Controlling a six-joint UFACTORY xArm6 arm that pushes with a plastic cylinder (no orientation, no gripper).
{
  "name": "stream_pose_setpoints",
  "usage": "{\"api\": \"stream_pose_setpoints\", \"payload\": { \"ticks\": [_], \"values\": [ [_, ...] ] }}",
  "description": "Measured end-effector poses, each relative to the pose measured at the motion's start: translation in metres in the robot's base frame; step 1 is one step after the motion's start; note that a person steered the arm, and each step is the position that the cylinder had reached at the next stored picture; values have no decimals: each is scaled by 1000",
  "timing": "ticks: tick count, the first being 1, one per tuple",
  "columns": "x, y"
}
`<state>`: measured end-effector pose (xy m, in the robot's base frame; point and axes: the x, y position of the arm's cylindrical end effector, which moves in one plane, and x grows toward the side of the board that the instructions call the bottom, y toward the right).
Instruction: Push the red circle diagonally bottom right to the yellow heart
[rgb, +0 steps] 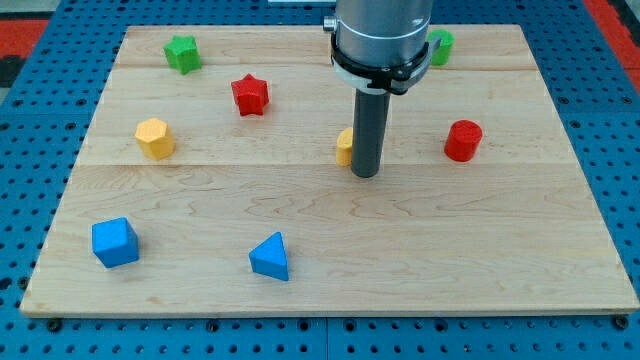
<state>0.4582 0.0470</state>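
Note:
The red circle (463, 140) stands on the wooden board at the view's right, a short red cylinder. The yellow heart (344, 146) sits near the board's middle, mostly hidden behind my rod, so only its left edge shows. My tip (365, 174) rests on the board right against the yellow block's lower right side. The red circle is about 100 pixels to the right of my tip and slightly higher in the view.
A red star (250, 95) and a green block (183, 53) lie at the upper left. A yellow hexagon (154, 138) is at the left. A blue cube (114, 242) and a blue triangle (270, 257) lie at the bottom. A green block (441, 46) peeks out behind the arm.

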Motion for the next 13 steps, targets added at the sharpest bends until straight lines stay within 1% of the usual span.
{"api": "stream_pose_setpoints", "payload": {
  "ticks": [1,2,3,4,5,6,7,8,9,10,11,12,13],
  "values": [
    [4,20],
    [-34,6],
    [-46,-2],
    [-95,56],
    [-93,132],
    [-70,154],
    [-40,125],
    [-10,114],
    [29,102],
    [-1,142],
    [-60,108],
    [-8,93],
    [23,87]
  ]
}}
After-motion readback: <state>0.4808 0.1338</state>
